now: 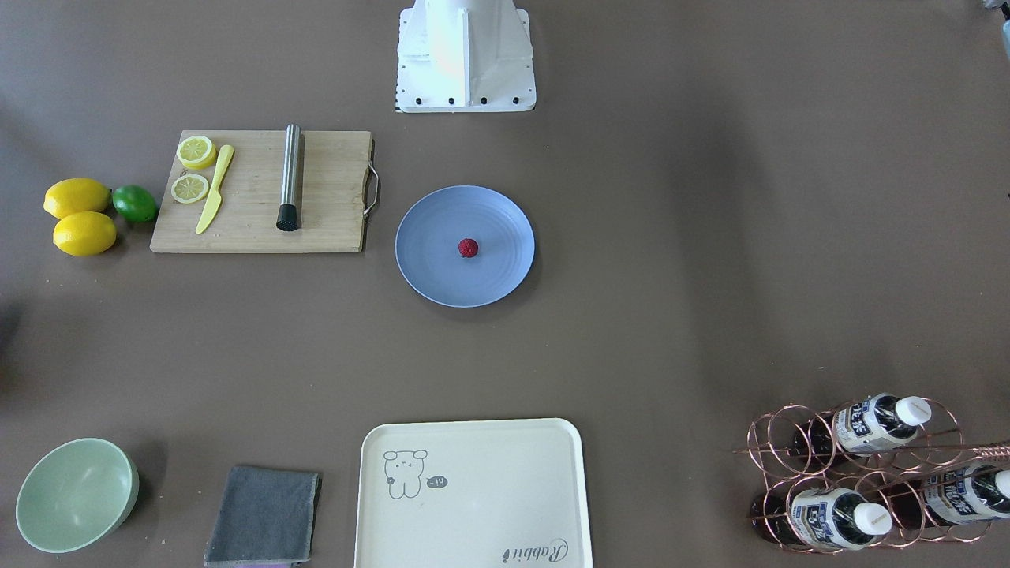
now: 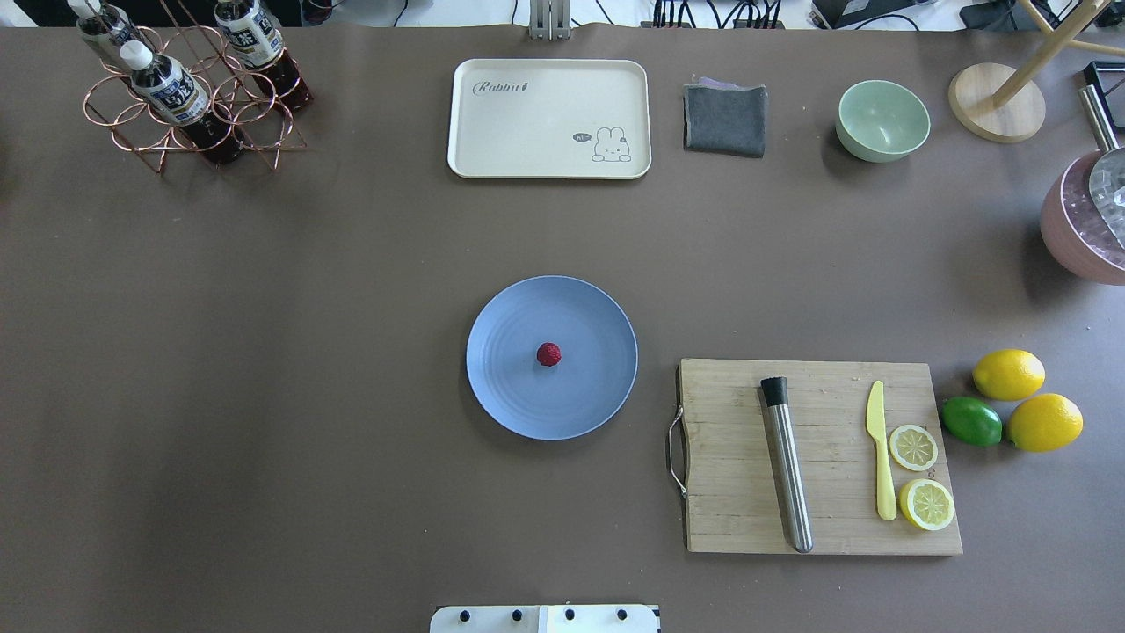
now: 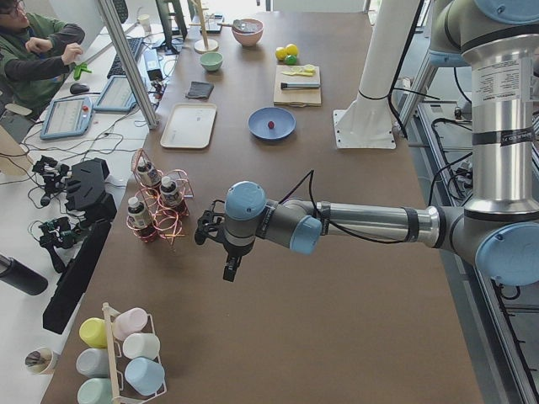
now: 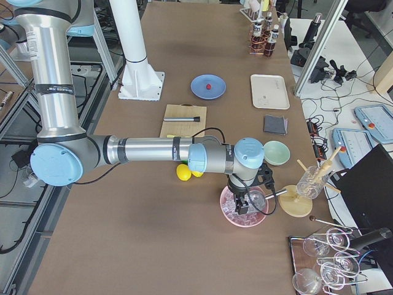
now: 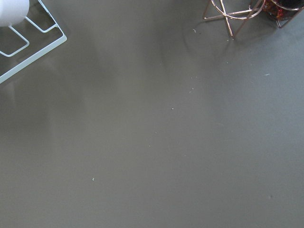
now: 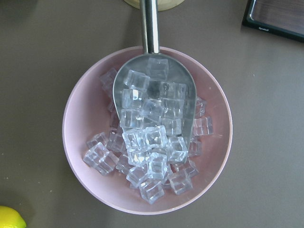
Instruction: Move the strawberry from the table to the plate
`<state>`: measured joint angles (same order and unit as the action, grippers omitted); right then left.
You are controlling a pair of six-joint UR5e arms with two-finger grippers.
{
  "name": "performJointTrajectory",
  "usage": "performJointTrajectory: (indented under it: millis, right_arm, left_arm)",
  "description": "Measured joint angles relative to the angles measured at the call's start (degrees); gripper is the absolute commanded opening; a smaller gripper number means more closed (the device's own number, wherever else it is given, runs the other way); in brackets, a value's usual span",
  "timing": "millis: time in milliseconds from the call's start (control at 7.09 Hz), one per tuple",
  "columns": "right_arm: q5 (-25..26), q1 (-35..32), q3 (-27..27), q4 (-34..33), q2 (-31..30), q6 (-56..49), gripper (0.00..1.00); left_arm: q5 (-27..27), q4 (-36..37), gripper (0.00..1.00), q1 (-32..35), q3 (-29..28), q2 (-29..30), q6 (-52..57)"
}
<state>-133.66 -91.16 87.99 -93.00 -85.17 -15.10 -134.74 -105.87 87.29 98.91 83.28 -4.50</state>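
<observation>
The strawberry (image 2: 548, 354) already lies mid-plate (image 2: 518, 406), so I judge the placing done. My left end effector (image 3: 230, 268) and right end effector (image 4: 242, 205) hang over opposite ends of the worktop (image 2: 264, 352). They are spread wide open. Nothing is left but to hold clear.

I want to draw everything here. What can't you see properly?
Left gripper: only in the left side view, small, but open.
Right gripper: likewise, right side view only.
Pink bowl: cut by the overhead view's right edge.
Bottle labels: too small to read.
</observation>
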Motion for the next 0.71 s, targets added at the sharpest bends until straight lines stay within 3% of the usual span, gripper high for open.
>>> performJointTrajectory:
  millis: [282,706]
  right_arm:
    - [-0.83,-0.56,-0.20,0.09,-1.43,-0.29,1.00]
    - [-3.86,-0.99,2.82,-0.39,-2.06,2.61,1.00]
  left_arm:
    - [0.88,5.89,0.98,3.52,-0.04,0.78,7.25]
    - [1.47,7.25,0.98,4.69,-0.32,-0.11,9.62]
